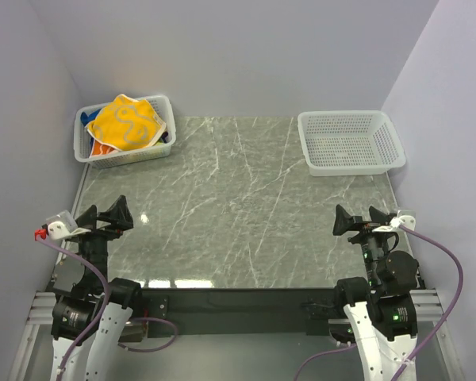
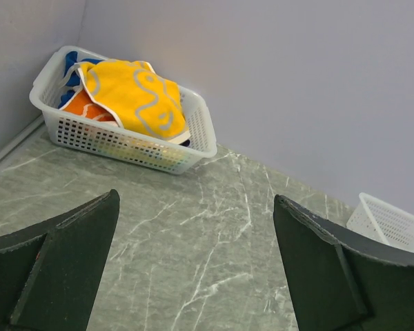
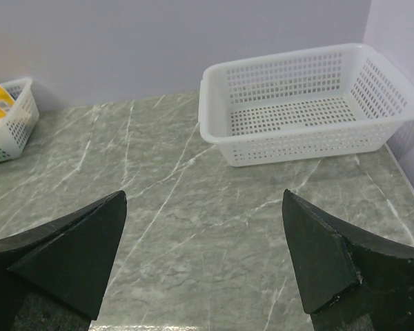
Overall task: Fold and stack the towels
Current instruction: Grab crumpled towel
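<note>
The towels lie heaped in a white mesh basket (image 1: 165,103) at the table's far left corner. A yellow towel (image 1: 125,121) with pale swirls is on top, also seen as the yellow towel (image 2: 141,96). An orange towel (image 2: 83,107) and a blue towel (image 2: 70,65) peek out beneath it. My left gripper (image 1: 105,213) hovers open near the front left edge, far from that basket, nothing between its fingers (image 2: 69,262). My right gripper (image 1: 358,217) stands open at the front right, also empty, fingers (image 3: 331,255) wide apart.
A second white mesh basket (image 1: 385,127), with nothing in it, stands at the far right corner; it shows as the basket (image 3: 214,117) ahead of the right gripper. Grey-green marble tabletop (image 1: 238,206) spans between them. Lilac walls close the left, back and right sides.
</note>
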Motion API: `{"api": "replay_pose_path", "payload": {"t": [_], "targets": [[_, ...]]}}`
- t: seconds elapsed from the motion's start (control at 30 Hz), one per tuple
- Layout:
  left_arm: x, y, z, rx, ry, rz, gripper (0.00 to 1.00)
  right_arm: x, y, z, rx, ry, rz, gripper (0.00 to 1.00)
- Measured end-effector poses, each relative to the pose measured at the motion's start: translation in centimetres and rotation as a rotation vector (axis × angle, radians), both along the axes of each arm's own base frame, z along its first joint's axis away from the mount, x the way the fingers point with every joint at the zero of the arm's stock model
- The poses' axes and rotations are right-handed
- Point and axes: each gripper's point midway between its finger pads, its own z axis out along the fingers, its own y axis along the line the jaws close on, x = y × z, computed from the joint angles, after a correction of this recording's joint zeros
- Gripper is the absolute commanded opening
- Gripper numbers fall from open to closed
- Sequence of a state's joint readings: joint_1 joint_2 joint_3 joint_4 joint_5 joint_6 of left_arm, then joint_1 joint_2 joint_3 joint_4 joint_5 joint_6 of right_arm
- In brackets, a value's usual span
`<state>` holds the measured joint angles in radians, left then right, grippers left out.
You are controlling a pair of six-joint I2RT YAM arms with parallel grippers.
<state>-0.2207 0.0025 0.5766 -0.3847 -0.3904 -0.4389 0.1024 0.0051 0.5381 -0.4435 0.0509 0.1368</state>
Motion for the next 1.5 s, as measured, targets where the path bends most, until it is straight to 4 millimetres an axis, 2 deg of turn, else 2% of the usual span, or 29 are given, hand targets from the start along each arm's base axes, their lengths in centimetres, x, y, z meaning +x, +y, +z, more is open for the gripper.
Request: {"api": "replay_pose_path", "payload": {"t": [0.4, 0.57, 0.8, 0.9, 1.0, 1.1, 1.23, 1.37, 1.5], "targets": [[-0.1, 0.0, 0.2, -0.033, -0.005, 0.002, 0.99, 0.0, 0.2, 0.0, 0.0, 0.0, 0.009, 1.0], [1.6, -0.5, -0.3, -0.047, 0.064, -0.002, 0.99, -0.1, 0.6, -0.1, 0.001, 0.002, 0.031, 1.0], [8.7, -2.3, -2.9, -0.08, 0.335, 0.009, 0.99, -0.2, 1.6, -0.3, 0.003, 0.013, 0.083, 1.0], [12.7, -3.1, -3.7, -0.086, 0.45, 0.034, 0.99, -0.3, 2.0, -0.4, 0.003, 0.017, 0.103, 1.0], [17.0, -3.0, -4.5, -0.088, 0.535, 0.077, 1.0, -0.4, 2.4, -0.5, 0.003, 0.021, 0.127, 1.0], [20.5, -1.0, -5.3, -0.123, 0.58, 0.137, 1.0, -0.5, 2.8, -0.6, 0.005, 0.025, 0.15, 1.0], [24.5, 3.4, -6.0, -0.177, 0.596, 0.245, 0.99, -0.6, 3.3, -0.7, 0.008, 0.028, 0.177, 1.0], [27.8, 7.0, -6.6, -0.252, 0.575, 0.3, 0.97, -0.7, 3.6, -0.8, 0.011, 0.034, 0.187, 1.0], [30.3, 10.7, -8.5, -0.33, 0.556, 0.352, 0.93, -0.7, 3.6, -0.9, 0.015, 0.036, 0.188, 1.0]]}}
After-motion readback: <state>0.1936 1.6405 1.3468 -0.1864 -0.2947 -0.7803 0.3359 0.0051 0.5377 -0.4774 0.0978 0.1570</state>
